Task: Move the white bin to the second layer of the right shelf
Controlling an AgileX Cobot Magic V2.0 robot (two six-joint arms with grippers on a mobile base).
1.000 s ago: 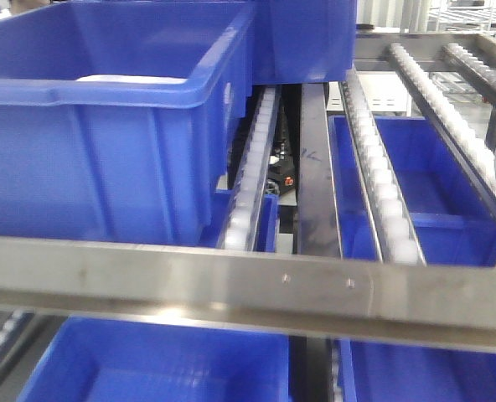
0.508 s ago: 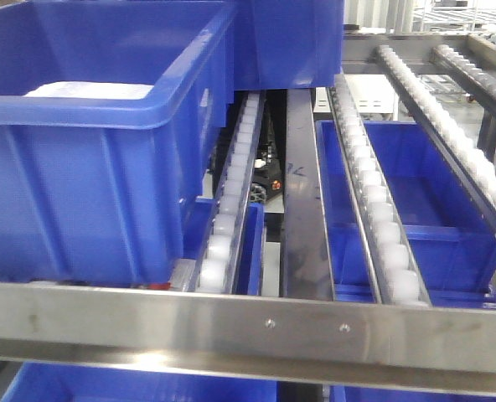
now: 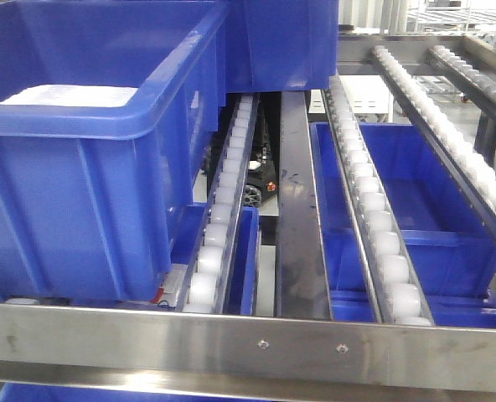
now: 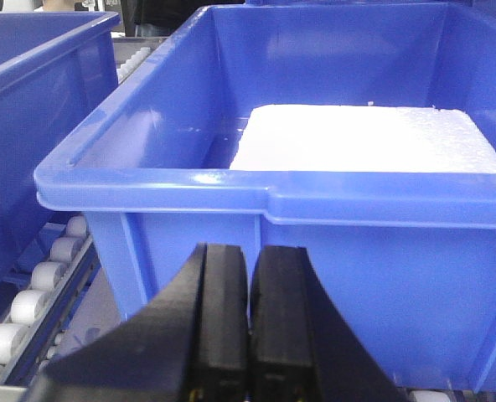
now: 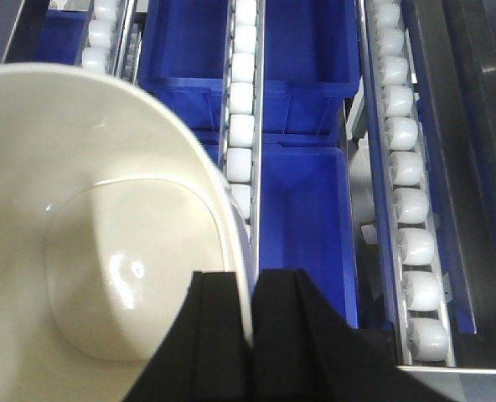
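Fingers (image 5: pixel 250 335) pinching white bin (image 5: pixel 97 243) rim, no legible txt

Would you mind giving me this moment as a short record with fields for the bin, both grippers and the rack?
white bin: held over the roller rails, empty, rim pinched by the right gripper
right gripper: shut on the bin's wall
left gripper: shut, holding nothing, facing a blue crate
crate contents: a white block
rack: roller rails behind a steel front bar; more blue crates on the level below
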